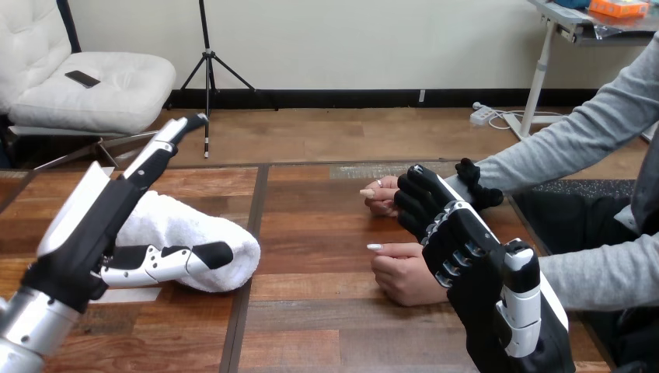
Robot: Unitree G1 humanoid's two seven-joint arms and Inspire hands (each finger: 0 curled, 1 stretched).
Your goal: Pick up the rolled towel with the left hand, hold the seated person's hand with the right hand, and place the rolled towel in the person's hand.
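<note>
The rolled towel is judged to be light, soft and easily squashed: a loose white roll that gives under pressure and is not fragile. Its terry surface is expected to offer good friction, so slipping is less of a worry than unrolling if only an outer layer is caught. The middle of the roll is thought to be the best place for a grip, taken across its full thickness, with fingers on one side and thumb on the other.

The towel lies on the desk at the view's left, its rounded end turned toward the desk's middle. The left hand is well above it, spread open: its fingers are stretched straight over the far side of the roll, while the thumb is in the air above the roll, not touching the cloth. No closing on the roll is seen yet.

The right hand is placed at the view's right, in the air above the person's two hands, the farther hand and the nearer hand, both well apart from the towel. Neither of them is held.
</note>
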